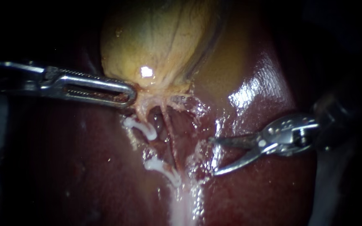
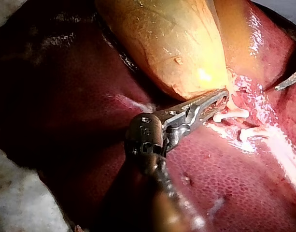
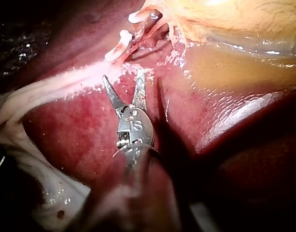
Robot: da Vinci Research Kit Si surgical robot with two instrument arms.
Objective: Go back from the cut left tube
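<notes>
The yellow gallbladder [image 1: 156,46] lies on the dark red liver [image 1: 76,167]. My left instrument [image 1: 131,94] comes in from the left, its slotted jaws shut on the gallbladder's neck; the left wrist view shows the same grip [image 2: 225,97]. Below the neck, two white clips [image 1: 141,127] [image 1: 163,167] sit on the left tube, with a gap in the tube between them. A thin tube [image 1: 170,140] runs just right of the clips. My right instrument [image 1: 213,155], with two blades, stands open to the right of the clips, apart from the tube; the right wrist view shows the clips [image 3: 118,47] ahead of its blades [image 3: 122,76].
Wet, glistening liver surface [image 1: 252,92] rises to the right of the gallbladder. A pale white band of tissue [image 1: 183,205] runs down from the lower clip. The surroundings beyond the liver are dark.
</notes>
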